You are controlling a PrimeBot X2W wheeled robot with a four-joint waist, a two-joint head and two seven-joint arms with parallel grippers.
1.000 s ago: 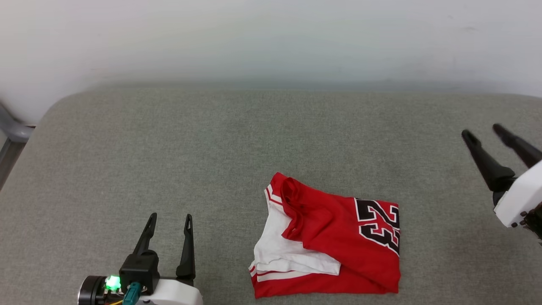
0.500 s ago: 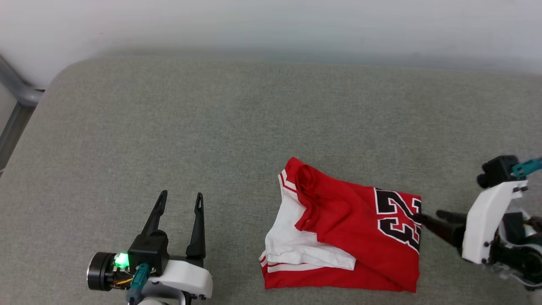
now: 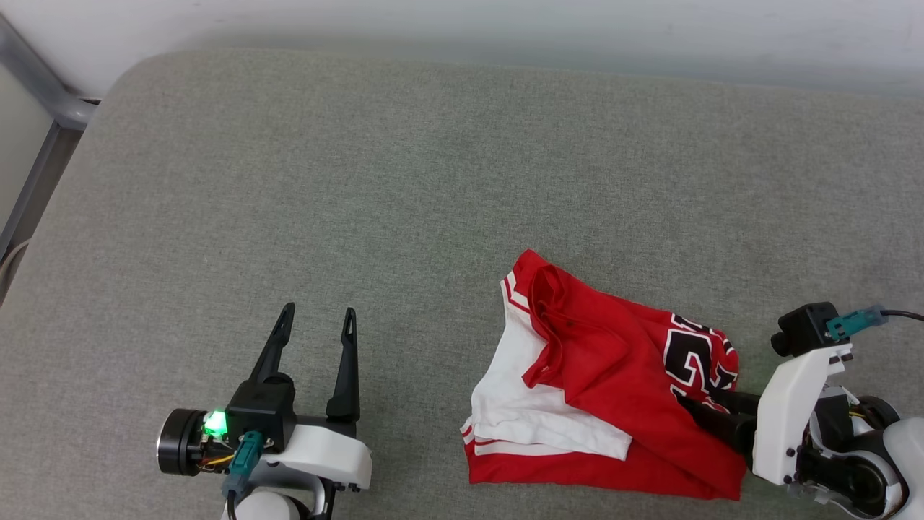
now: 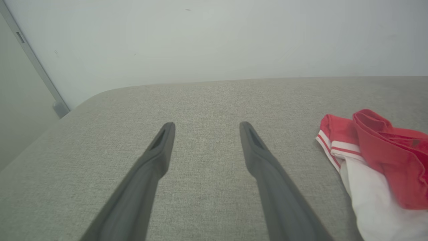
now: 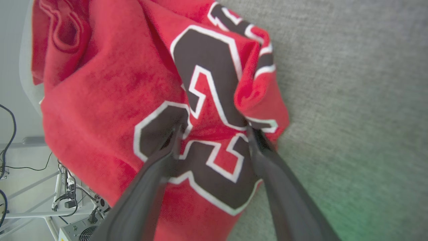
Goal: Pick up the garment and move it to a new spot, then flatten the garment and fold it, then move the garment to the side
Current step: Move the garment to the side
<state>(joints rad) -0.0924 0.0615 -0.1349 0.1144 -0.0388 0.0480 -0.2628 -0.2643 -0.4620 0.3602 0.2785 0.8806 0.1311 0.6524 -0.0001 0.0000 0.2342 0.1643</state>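
Observation:
The garment [image 3: 599,375], a red T-shirt with white sleeves and a black number print, lies folded and rumpled on the grey cushion [image 3: 361,180] at the lower right. My right gripper [image 3: 704,404] comes in low from the right, open. Its fingertips press into the shirt's right edge, which is bunched up. In the right wrist view the right gripper [image 5: 214,130] stands apart over the number print of the garment [image 5: 117,83], with cloth between the tips. My left gripper [image 3: 320,314] is held open above bare cushion left of the shirt. The left wrist view shows the left gripper [image 4: 204,129] with the garment [image 4: 384,157] off to its right.
A pale wall runs behind the cushion's far edge. A grey metal frame [image 3: 43,79] stands past the cushion's upper left corner. The right wrist view catches a rack with cables [image 5: 67,201] beyond the cushion's edge.
The head camera has tilted down. My right gripper came down from its raised place at the right to the shirt's right edge and pushed it into a bunch. The left gripper stayed put.

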